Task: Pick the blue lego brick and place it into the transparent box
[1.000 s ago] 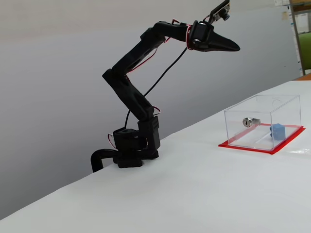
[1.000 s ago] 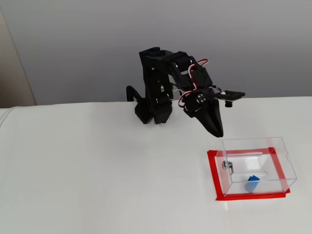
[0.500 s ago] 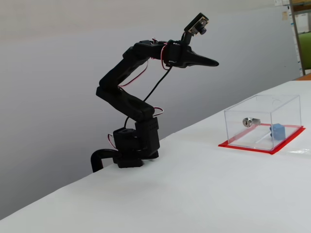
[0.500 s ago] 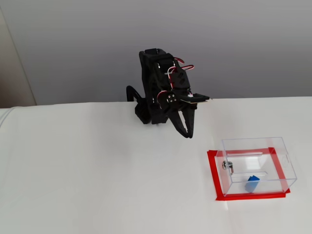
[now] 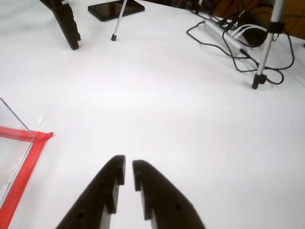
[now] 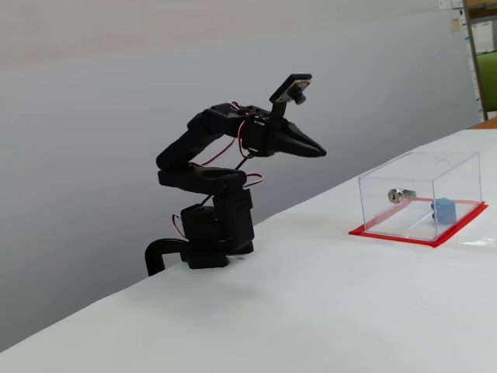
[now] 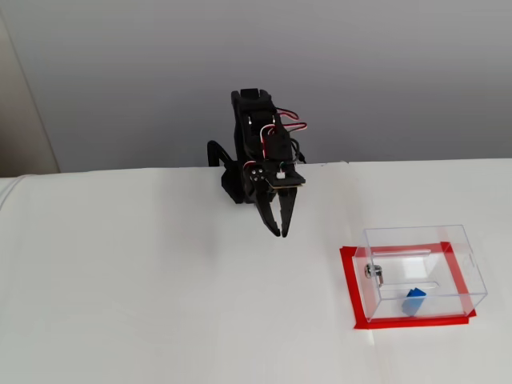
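a: white surface (image 5: 181,109) fills the wrist view. what else shows there?

b: the claw (image 5: 127,164) enters from the bottom edge, its two black fingers (image 5: 107,183) drawn nearly together with only a narrow slit between the tips, nothing held. a corner of the transparent box (image 5: 9,148) with its red base sheet (image 5: 26,164) sits at the left edge. far off stand a tripod leg (image 5: 264,47), a tangle of cables (image 5: 228,36) and a dark phone (image 5: 116,8).

a: and in a fixed view from the side?

b: the arm (image 6: 210,179) is folded low over its base, the claw (image 6: 318,151) pointing toward the transparent box (image 6: 419,190), well apart from it and above the surface (image 6: 311,311). the blue lego brick (image 6: 443,210) rests inside the box on the red base sheet (image 6: 404,235), near a silver lock (image 6: 400,195) on the facing wall.

a: the other fixed view?

b: the claw (image 7: 280,234) points down at the surface (image 7: 144,272), tips close together, empty, up and left of the transparent box (image 7: 420,268). the blue lego brick (image 7: 414,302) lies inside, toward the near wall, just right of the silver lock (image 7: 373,272).
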`<state>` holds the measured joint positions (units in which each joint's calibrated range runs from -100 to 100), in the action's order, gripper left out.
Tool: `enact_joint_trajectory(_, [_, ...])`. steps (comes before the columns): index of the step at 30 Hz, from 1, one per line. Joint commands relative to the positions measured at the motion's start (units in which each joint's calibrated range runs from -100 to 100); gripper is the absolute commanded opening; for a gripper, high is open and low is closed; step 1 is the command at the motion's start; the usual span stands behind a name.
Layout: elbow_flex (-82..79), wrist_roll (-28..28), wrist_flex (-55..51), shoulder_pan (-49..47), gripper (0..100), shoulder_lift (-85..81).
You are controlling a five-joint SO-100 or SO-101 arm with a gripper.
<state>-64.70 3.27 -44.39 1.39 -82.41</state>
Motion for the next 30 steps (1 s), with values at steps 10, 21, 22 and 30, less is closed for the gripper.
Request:
enact_joint_trajectory(10, [-20.48, -2.18, 0.87, 2.42, 2, -14.96])
enact_joint_trajectory(21, [-31.51, -2.23, 2.79, 5.38, 2, -17.42])
enact_joint_trajectory(22, [-32.41, -2.23, 3.92, 5.38, 2, -17.42])
enact_joint_trajectory(30, [-34.76, -1.92, 5.75, 6.41, 2, -17.50])
